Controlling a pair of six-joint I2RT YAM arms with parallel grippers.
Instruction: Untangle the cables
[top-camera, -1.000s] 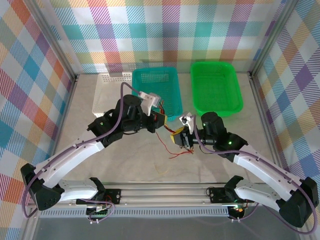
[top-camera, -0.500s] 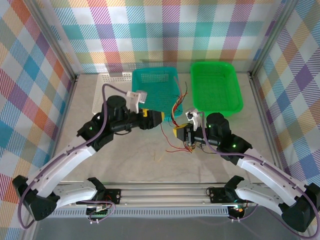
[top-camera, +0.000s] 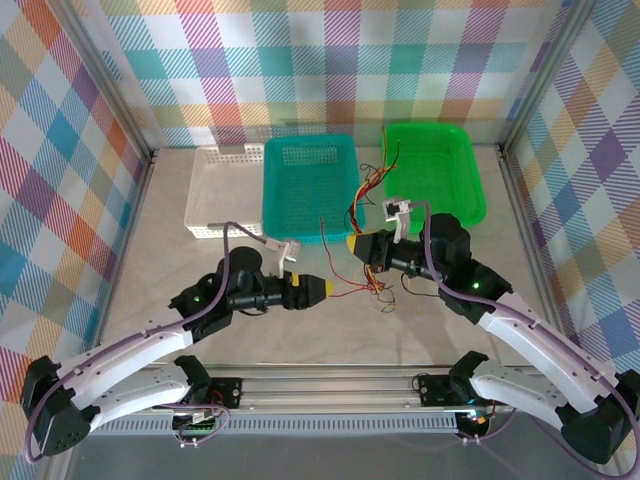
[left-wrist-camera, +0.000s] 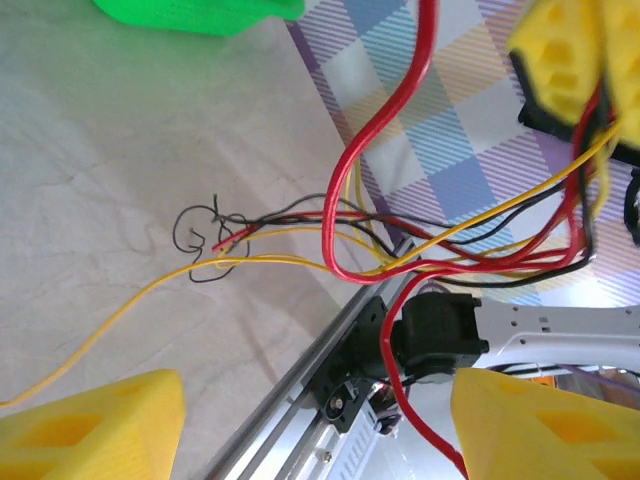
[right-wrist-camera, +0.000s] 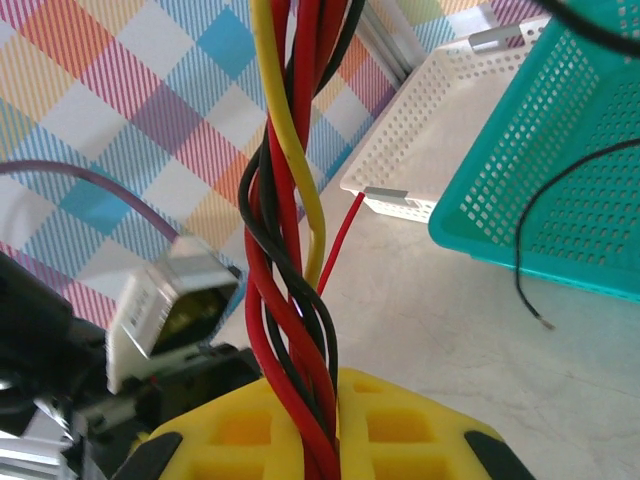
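Two hands differ: the right hand (top-camera: 357, 246) is clamped on the twisted cables (top-camera: 366, 198), which rise between the teal basket (top-camera: 270, 205) and the green basket (top-camera: 474, 190). Loose ends trail over the bench (top-camera: 160, 255). The left hand (top-camera: 316, 290) has its fingers apart.

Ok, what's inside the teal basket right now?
The teal basket shows bare mesh floor. One thin wire end shows over its front edge; whether it rests inside is unclear. The cables gripped in the right fingers cross above its right rim, hiding that edge.
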